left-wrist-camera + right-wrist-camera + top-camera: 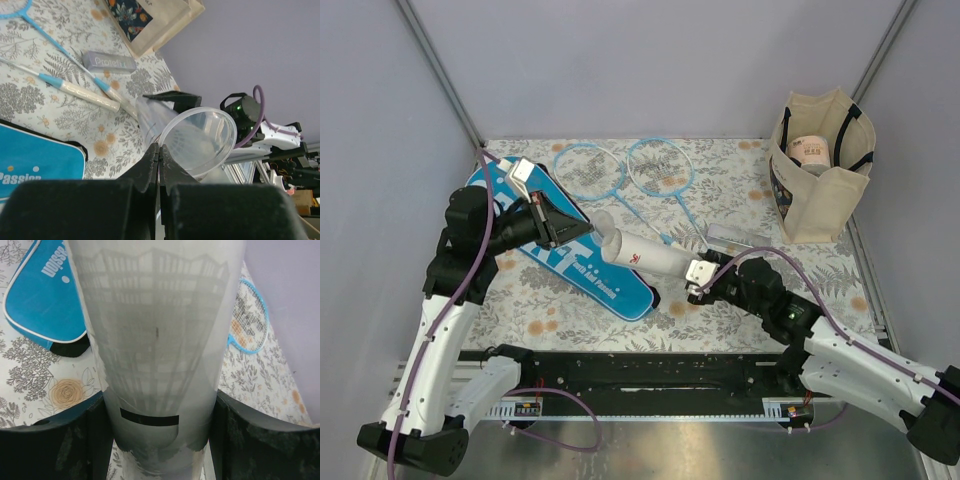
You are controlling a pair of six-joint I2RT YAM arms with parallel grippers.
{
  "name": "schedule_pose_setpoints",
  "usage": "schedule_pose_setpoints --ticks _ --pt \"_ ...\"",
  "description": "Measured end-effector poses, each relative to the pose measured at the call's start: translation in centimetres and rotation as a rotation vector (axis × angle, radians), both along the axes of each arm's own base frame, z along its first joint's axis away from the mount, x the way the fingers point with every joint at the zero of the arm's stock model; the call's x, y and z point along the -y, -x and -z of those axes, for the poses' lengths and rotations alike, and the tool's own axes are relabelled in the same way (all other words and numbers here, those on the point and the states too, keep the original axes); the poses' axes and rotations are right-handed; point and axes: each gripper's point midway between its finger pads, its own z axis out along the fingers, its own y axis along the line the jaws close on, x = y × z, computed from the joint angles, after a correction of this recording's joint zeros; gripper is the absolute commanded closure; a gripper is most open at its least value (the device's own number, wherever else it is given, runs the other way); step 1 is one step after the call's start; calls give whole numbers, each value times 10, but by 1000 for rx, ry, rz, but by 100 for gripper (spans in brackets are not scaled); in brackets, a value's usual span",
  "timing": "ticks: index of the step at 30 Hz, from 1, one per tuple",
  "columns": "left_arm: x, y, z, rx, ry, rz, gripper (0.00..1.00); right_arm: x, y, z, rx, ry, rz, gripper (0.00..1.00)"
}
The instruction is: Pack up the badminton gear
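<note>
right end effector (692, 272) low, clamped on tube (645, 255); left end effector (586, 231) together at its mouth.

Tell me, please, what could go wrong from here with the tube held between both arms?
1. The left hand is shut on only the thin rim of the tube's clear cap; that pinch may slip or buckle it.
2. The right hand grips just the tube's other end, so opposing pulls could twist it loose onto the cover.
</note>
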Motion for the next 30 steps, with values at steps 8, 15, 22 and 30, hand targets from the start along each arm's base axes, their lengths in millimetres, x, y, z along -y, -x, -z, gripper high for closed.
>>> schedule_pose_setpoints --ticks 8,15,22,30 --pt "-1 11 21 -38 -45 39 100 -4 -8 -22 53 -10 3 59" --pt "-2 13 36 -66 -68 44 100 -5 -12 -21 60 33 -2 59" --pt "-3 14 38 -70 -75 43 100 -3 -13 -17 66 79 -13 59" --pt "0 5 49 -98 -95 55 100 -1 -16 -11 68 115 -2 59"
